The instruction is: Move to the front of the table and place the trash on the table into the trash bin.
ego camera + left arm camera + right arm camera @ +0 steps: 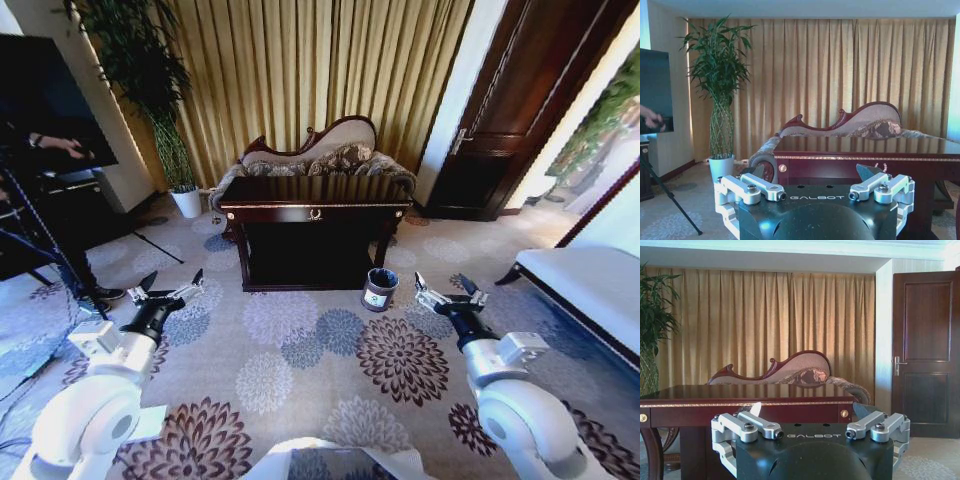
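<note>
Both arms low and forward, left pincer [170, 285] and right pincer [450, 289] (each spread apart) facing the table [315, 205].

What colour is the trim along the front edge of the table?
Gold, running along the dark wooden table; it shows best in the left wrist view.

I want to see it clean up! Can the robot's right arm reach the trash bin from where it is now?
Probably not yet. The right gripper hangs open over the carpet, well short of the trash bin standing by the table. Nothing blocks the way; it looks simply too far off.
</note>
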Controlling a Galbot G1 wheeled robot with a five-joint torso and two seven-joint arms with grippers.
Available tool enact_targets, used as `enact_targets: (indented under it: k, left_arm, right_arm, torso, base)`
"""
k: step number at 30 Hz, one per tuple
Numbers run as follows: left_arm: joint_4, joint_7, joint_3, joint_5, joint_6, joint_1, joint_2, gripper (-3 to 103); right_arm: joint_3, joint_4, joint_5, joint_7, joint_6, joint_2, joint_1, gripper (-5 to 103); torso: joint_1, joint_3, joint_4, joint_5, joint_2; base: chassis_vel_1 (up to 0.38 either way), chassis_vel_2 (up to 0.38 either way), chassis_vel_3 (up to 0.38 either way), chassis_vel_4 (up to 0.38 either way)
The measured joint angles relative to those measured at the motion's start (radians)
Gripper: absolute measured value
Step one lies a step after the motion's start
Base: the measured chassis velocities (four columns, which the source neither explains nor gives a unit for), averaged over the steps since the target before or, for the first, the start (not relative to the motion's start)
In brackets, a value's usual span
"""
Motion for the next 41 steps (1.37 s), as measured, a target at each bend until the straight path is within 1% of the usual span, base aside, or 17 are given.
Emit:
enact_targets:
  k: [41]
  left_arm:
    - [0.0, 0.001, -0.001, -0.001, 0.002, 0.0, 0.001, 100]
  right_arm:
    - [0.0, 0.001, 0.0, -0.002, 0.0, 0.0, 0.0, 100]
  torso:
    - [0.0, 0.0, 0.0, 0.0, 0.0]
  base:
    - [0.0, 0.0, 0.0, 0.0]
